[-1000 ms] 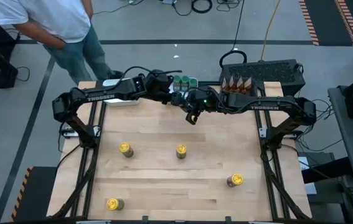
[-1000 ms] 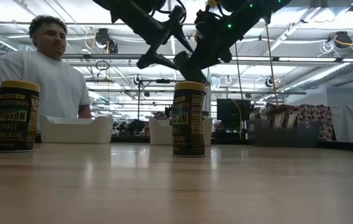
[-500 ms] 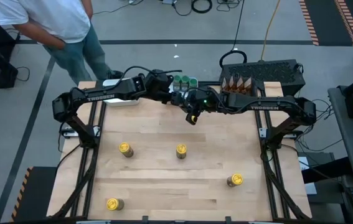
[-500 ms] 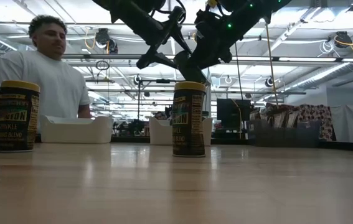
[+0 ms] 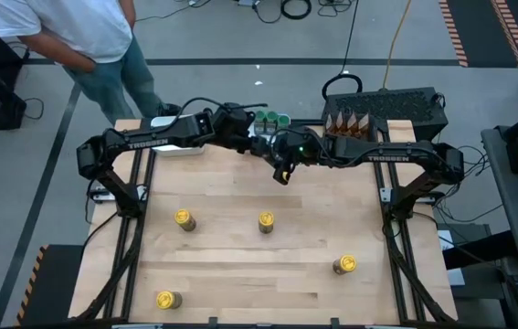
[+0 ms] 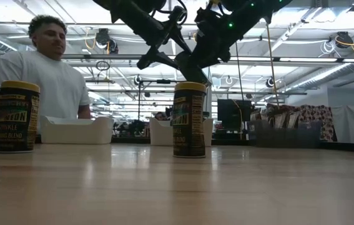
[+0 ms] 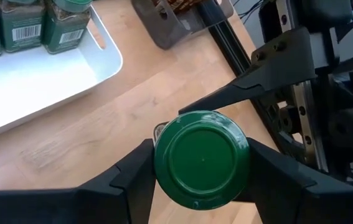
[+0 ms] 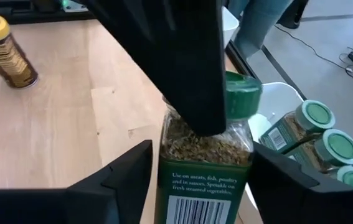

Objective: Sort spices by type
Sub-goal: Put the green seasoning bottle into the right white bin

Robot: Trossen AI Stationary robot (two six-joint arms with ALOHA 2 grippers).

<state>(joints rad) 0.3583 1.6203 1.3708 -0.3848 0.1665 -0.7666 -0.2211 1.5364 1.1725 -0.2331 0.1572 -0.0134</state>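
A green-lid spice jar (image 7: 201,158) with a clear body of dried herbs (image 8: 206,140) is up in the air between both grippers, near the table's far edge. My left gripper (image 7: 201,167) is shut on it from above. My right gripper (image 8: 204,180) is open, one finger on each side of the jar's lower body, a narrow gap showing on both sides. Three more green-lid jars (image 8: 316,134) stand in a white tray (image 7: 101,68). Several yellow-lid jars (image 5: 265,220) stand on the table. Brown pointed packets (image 5: 350,123) sit in a dark tray. My left gripper pinches the green-lid jar at its lid (image 7: 182,180), one finger on each side. The fingers (image 8: 185,68) come from above, pointing down, and cover part of the lid and neck in the right wrist view. The jar hangs tilted, lifted clear of the table.
The white tray of green-lid jars (image 5: 272,119) and the dark packet tray lie at the far edge, just behind the grippers. A second white tray (image 5: 178,146) lies under the left arm. A person (image 6: 45,75) stands beyond the table's far left corner.
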